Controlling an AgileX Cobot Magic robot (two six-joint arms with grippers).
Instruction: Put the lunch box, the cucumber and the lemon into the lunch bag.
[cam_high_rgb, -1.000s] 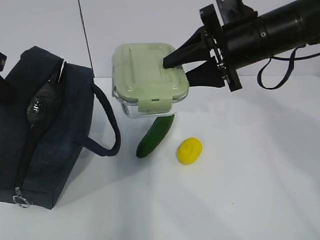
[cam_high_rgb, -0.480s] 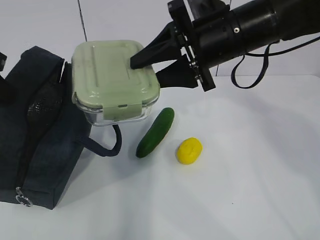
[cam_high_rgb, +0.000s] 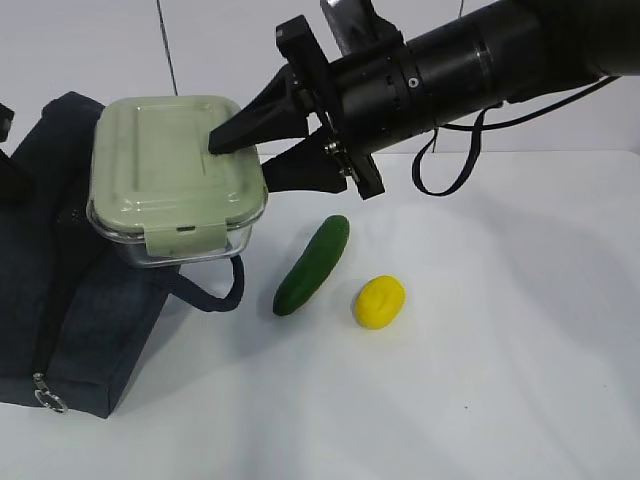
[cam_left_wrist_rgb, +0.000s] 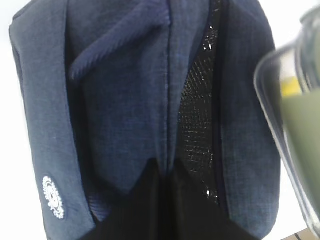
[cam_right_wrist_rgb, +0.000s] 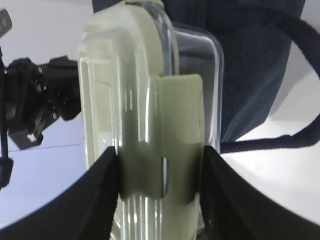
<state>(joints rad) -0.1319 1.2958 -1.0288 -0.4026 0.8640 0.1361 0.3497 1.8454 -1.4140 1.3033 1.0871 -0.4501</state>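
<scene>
Your right pincer, clamped on the lunch box at its lid and side, has carried it leftward off the worktop; it now hangs beside the open lunch bag. The left pincer is closed on the bag's opening edge. Cucumber and lemon wait on the worktop, so moving the box in looks next.
</scene>
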